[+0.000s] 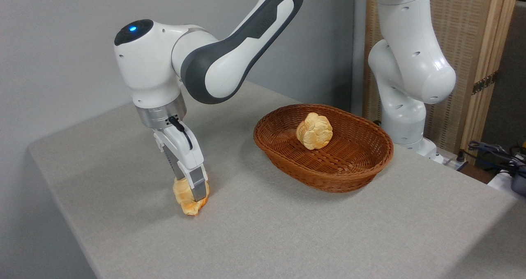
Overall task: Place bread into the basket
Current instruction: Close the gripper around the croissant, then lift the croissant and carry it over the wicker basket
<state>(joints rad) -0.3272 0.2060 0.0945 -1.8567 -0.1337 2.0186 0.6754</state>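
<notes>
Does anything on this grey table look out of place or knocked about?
Nothing stands out. The oval brown wicker basket sits level with a round knobbly bun inside it. The pale golden roll lies on the table to the basket's left, with the gripper open around it. Nothing is spilled or broken.

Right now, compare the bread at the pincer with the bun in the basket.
The bread is elongated and sits on the table, the pincer open around it; the bun is rounder, knobbly, and lies free inside the basket. Both are pale golden with browned edges.
</notes>
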